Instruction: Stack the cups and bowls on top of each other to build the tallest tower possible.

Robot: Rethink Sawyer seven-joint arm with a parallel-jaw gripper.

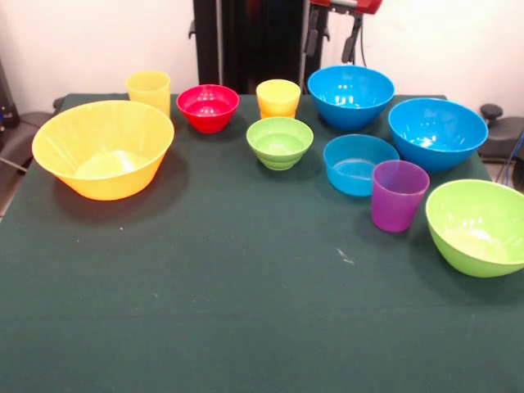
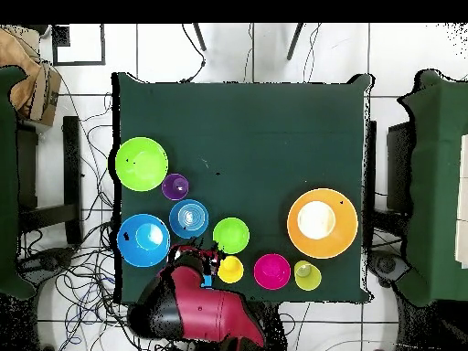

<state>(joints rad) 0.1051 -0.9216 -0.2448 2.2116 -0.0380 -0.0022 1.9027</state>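
**Green cloth, ten pieces laid out, nothing stacked**

Green cloth covers the table (image 1: 246,311). No tower exists: every piece stands alone and upright on the cloth.

Landmark: the small green bowl (image 1: 279,142), seen from the front.

- Behind it, just beside: a yellow cup (image 1: 278,98).
- To its left: the red bowl (image 1: 208,107), then a second yellow cup (image 1: 148,88) further along the far edge.
- Well to its left: the big orange-yellow bowl (image 1: 103,149), the widest piece.
- Behind it to the right: a large blue bowl (image 1: 350,96).
- To its right: the shallow blue bowl (image 1: 360,164), with the purple cup (image 1: 399,195) just beside that bowl on the near side.
- Further right: a second large blue bowl (image 1: 437,133), then the large lime bowl (image 1: 480,226) at the table's right edge.

The gripper (image 1: 340,37) hangs above the far edge, over the first large blue bowl, holding nothing. Its fingers are wide apart.
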